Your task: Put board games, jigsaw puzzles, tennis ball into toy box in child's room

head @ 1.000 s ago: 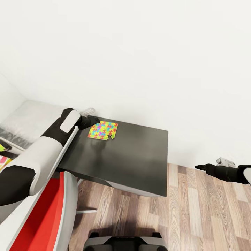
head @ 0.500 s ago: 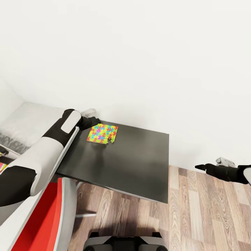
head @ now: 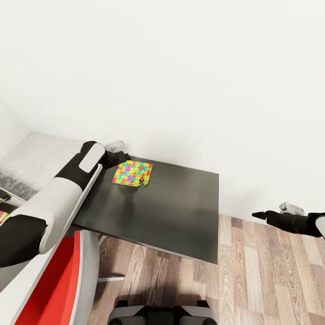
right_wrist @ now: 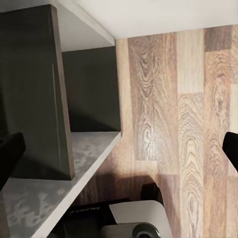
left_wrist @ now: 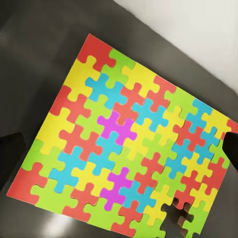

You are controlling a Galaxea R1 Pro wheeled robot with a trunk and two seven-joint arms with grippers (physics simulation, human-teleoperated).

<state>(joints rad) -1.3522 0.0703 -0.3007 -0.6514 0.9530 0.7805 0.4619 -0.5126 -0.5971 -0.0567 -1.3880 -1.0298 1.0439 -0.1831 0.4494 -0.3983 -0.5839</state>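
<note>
One jigsaw puzzle [head: 132, 173], a thin square of yellow, red, green, blue and pink pieces, lies flat on the table's dark grey wing [head: 176, 212] near the wall. One piece is missing at an edge [left_wrist: 173, 216]. My left gripper [head: 123, 157] hovers open at the puzzle's far left corner. In the left wrist view, the puzzle [left_wrist: 129, 144] lies below the gripper [left_wrist: 119, 151], with a dark fingertip at each side. My right gripper [head: 258, 215] is open over the wooden floor, right of the table. The toy box, board games and tennis ball are out of view.
A red chair with a grey rim [head: 63, 275] stands close at the lower left, beside the table's front edge. The pale grey table top [head: 40, 155] runs off to the left. A white wall backs the table. Wooden floor [head: 271, 271] spreads to the right. My base [head: 158, 313] is at the bottom.
A second ago the whole view shifted slightly. Since half a second ago nothing has visibly moved; the left gripper stays at the puzzle's corner.
</note>
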